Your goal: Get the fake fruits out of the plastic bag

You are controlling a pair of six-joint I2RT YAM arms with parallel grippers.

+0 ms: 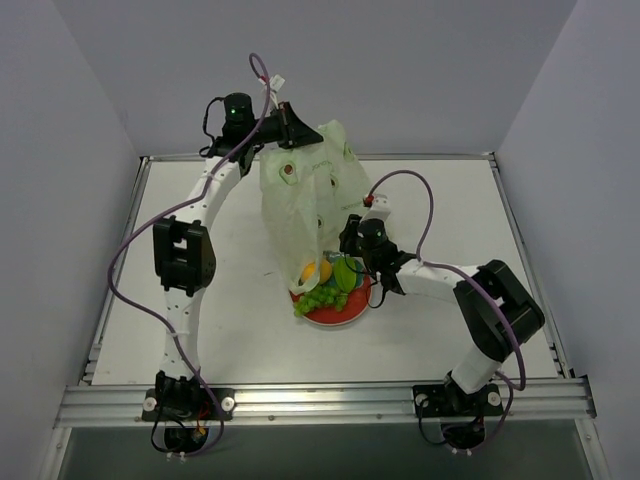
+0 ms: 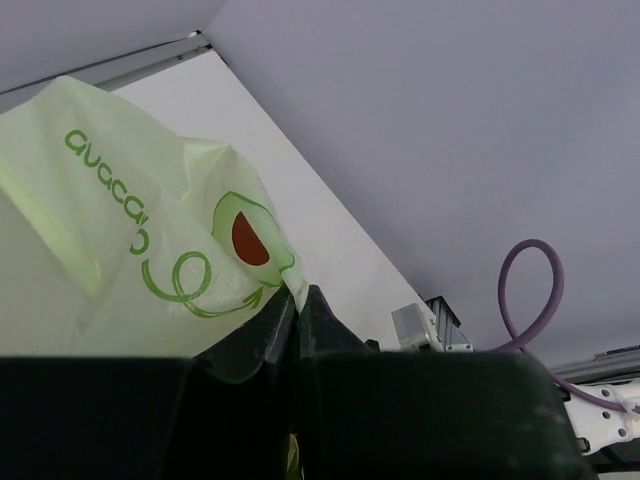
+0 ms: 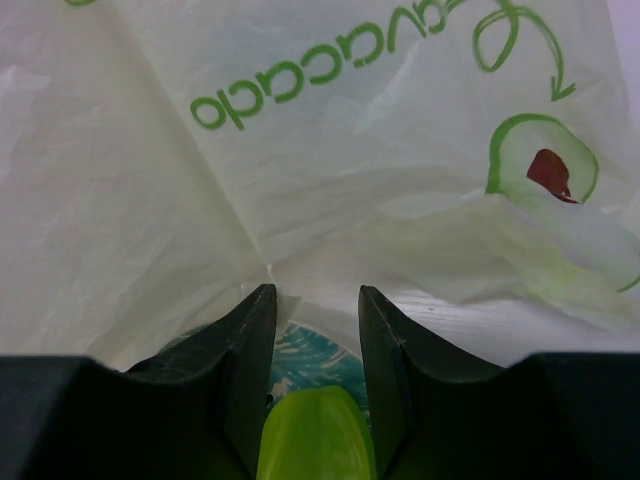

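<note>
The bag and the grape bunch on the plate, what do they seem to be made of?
Bag: likely thin plastic film, translucent and slightly glossy; it crinkles and light shows through. Grape bunch: probably moulded plastic, evenly pale green rounded beads; too small for more.

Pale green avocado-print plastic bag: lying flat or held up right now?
Held up. The left gripper is shut on the top of the pale green plastic bag, which hangs down to the red-rimmed round plate.
</note>
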